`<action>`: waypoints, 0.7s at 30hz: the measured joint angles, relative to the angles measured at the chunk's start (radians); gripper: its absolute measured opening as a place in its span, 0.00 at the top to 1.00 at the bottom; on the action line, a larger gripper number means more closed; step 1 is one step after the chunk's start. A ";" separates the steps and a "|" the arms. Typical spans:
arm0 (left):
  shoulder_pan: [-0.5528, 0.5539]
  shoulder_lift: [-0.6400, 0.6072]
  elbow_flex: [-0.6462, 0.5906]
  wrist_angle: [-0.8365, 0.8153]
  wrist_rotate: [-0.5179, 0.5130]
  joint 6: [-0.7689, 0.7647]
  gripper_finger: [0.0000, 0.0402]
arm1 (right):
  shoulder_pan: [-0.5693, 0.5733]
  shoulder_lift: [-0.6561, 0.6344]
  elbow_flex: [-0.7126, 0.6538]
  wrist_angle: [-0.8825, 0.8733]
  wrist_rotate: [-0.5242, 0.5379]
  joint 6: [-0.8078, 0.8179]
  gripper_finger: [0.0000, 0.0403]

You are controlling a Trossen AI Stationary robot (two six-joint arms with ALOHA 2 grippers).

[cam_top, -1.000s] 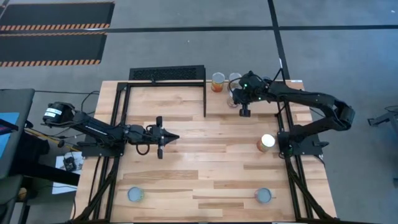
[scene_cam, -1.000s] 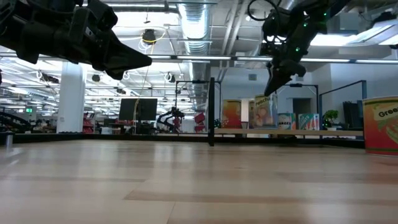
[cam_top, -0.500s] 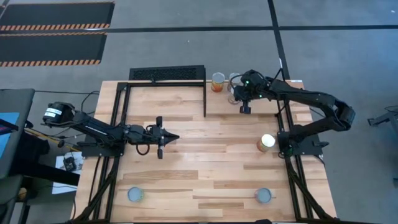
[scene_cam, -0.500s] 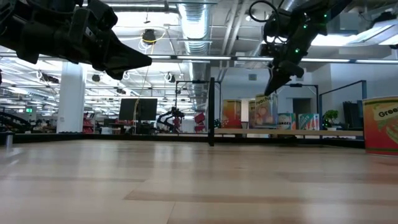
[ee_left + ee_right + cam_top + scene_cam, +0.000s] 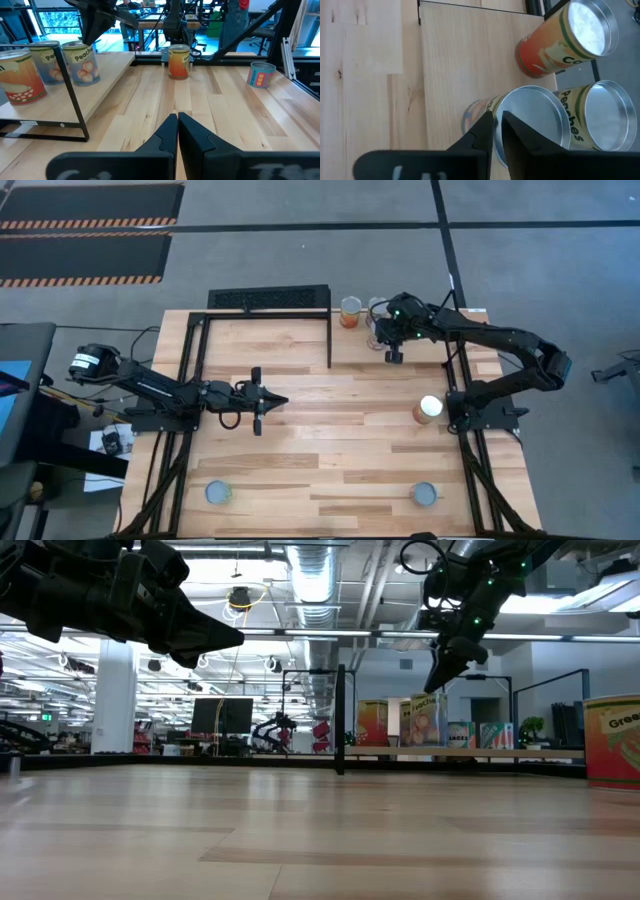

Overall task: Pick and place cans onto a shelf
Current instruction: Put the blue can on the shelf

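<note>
Right hand (image 5: pixel 393 356), fingers slightly apart, hovers above cans (image 5: pixel 530 125) on the shelf (image 5: pixel 455 60); left hand (image 5: pixel 278 400) pinched together over the surface (image 5: pixel 340 450).

Five cans (image 5: pixel 540 125) on shelf (image 5: pixel 455 60)
</note>
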 joint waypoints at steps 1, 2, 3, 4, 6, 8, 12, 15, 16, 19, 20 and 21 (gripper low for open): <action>0.000 0.000 0.000 0.000 0.000 0.000 1.00 | 0.000 0.000 0.000 0.002 0.000 0.000 0.84; 0.000 0.000 0.000 0.000 0.000 0.000 1.00 | 0.000 0.000 0.000 0.004 0.001 0.000 0.84; 0.000 0.000 0.000 0.000 0.000 0.000 1.00 | 0.000 0.000 0.000 0.007 0.002 0.000 0.84; 0.000 0.000 0.000 0.000 0.000 0.000 1.00 | 0.000 0.000 0.000 0.011 0.003 0.000 0.84; 0.000 0.000 0.000 0.000 0.000 0.000 1.00 | 0.000 0.000 0.000 0.021 0.024 0.000 0.84; 0.000 0.000 0.000 0.000 0.000 0.000 1.00 | 0.000 -0.001 0.001 0.030 0.037 0.000 0.84; 0.000 0.000 0.000 -0.006 -0.030 -0.025 1.00 | 0.031 -0.044 0.001 0.028 0.055 0.037 0.86; 0.001 0.000 0.000 -0.013 -0.027 -0.050 1.00 | 0.075 -0.100 -0.007 0.022 0.033 0.094 0.93; 0.001 0.000 0.001 -0.017 -0.001 -0.050 1.00 | 0.089 -0.122 -0.022 0.041 0.004 0.110 0.96; -0.007 0.000 0.033 -0.090 0.058 -0.050 1.00 | 0.146 -0.182 -0.115 0.175 -0.080 0.163 0.97; -0.015 0.000 0.052 -0.130 0.062 -0.050 1.00 | 0.173 -0.197 -0.153 0.223 -0.084 0.178 0.97; -0.024 0.000 0.075 -0.181 0.061 -0.048 1.00 | 0.203 -0.208 -0.187 0.272 -0.085 0.191 0.97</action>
